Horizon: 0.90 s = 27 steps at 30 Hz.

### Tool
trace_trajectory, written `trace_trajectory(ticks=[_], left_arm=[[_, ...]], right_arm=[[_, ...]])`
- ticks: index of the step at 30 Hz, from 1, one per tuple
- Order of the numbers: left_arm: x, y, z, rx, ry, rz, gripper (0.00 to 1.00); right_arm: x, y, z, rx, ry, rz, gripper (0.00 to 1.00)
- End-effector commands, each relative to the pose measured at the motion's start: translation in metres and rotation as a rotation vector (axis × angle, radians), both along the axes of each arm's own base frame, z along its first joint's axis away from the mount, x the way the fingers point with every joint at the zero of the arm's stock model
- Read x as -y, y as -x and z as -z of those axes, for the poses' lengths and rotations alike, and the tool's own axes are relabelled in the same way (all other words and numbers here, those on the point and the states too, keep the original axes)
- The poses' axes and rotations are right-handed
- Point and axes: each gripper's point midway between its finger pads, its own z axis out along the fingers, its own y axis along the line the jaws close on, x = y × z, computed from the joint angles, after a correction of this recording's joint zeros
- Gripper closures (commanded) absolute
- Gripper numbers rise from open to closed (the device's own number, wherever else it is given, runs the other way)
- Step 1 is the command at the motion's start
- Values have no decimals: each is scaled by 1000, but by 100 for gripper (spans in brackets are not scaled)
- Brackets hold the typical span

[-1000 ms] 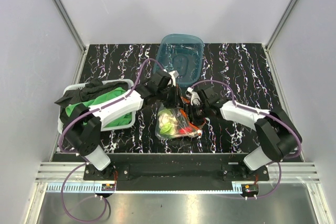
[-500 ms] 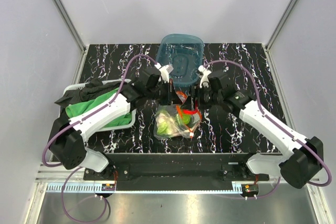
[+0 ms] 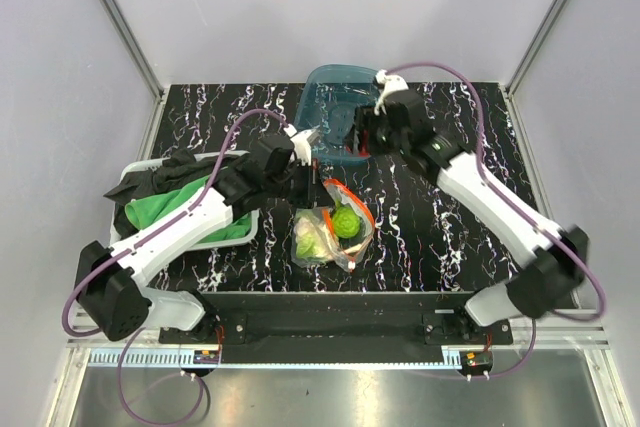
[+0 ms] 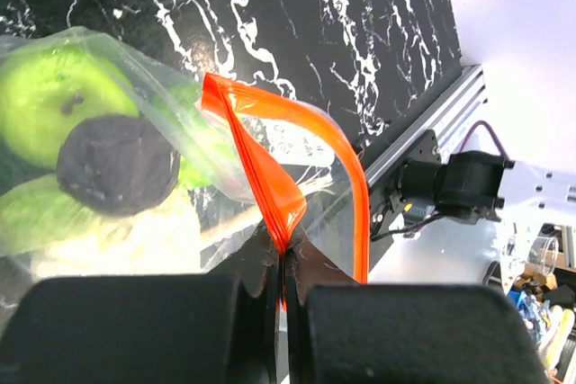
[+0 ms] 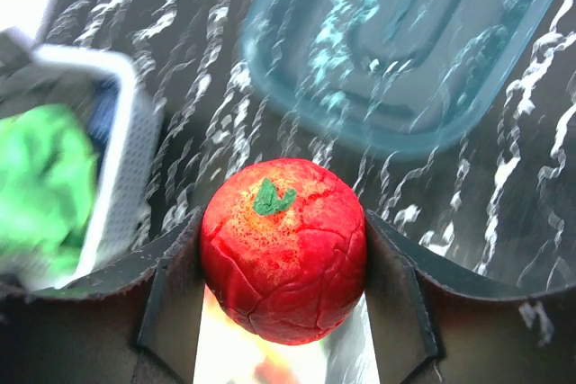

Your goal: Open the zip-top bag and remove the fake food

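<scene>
The zip-top bag [image 3: 335, 232] lies at the front middle of the table, its mouth open. My left gripper [image 3: 316, 188] is shut on the bag's orange-red zip strip [image 4: 270, 168] and holds that edge up. Inside the bag I see a green apple [image 4: 54, 105], a dark piece [image 4: 117, 164], a pale cauliflower [image 4: 117, 240] and a green ridged round piece [image 3: 345, 222]. My right gripper [image 3: 356, 137] is shut on a red berry-like piece [image 5: 283, 249] with a green leaf mark. It is raised near the front edge of the teal tub [image 3: 345, 97], well away from the bag.
A white basket [image 3: 236, 159] with green and dark cloth stands at the left, and shows blurred in the right wrist view [image 5: 117, 132]. The teal tub [image 5: 396, 51] sits at the back middle. Grey walls close in both sides.
My right gripper has come up out of the bag with the red piece and moved back toward the teal tub. My left gripper keeps its hold on the zip strip and has shifted slightly left.
</scene>
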Motion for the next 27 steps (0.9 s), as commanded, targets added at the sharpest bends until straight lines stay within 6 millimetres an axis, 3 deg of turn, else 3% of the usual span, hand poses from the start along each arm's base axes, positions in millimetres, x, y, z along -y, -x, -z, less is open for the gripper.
trace_trajectory(ticks=[1,6,9,13,14,15,18,20,25,27], left_arm=[[-12,4,-12,66,-1,12,100],[-26,11,-12,74,-40,51,100],[-36,15,-11,85,-68,63,100],[-47,8,-8,93,-105,51,100],[-49,6,-6,96,-118,56,100],[-49,3,-7,83,-130,59,100],[-51,-3,-12,85,-141,67,100],[-50,-4,-11,82,-143,78,100],[-49,2,-8,57,-133,98,100],[-51,4,-9,55,-130,94,100]], right_arm=[[2,-72,10,64,78,85,93],[5,-129,55,-32,86,127,89],[2,-151,82,-89,94,125,86],[-4,-169,109,-141,121,108,67],[-3,-172,110,-158,115,122,58],[0,-175,125,-193,114,140,53],[1,-178,137,-245,69,147,36],[2,-180,138,-245,76,151,21],[-1,-180,127,-231,64,136,5],[-1,-178,113,-213,55,134,3]])
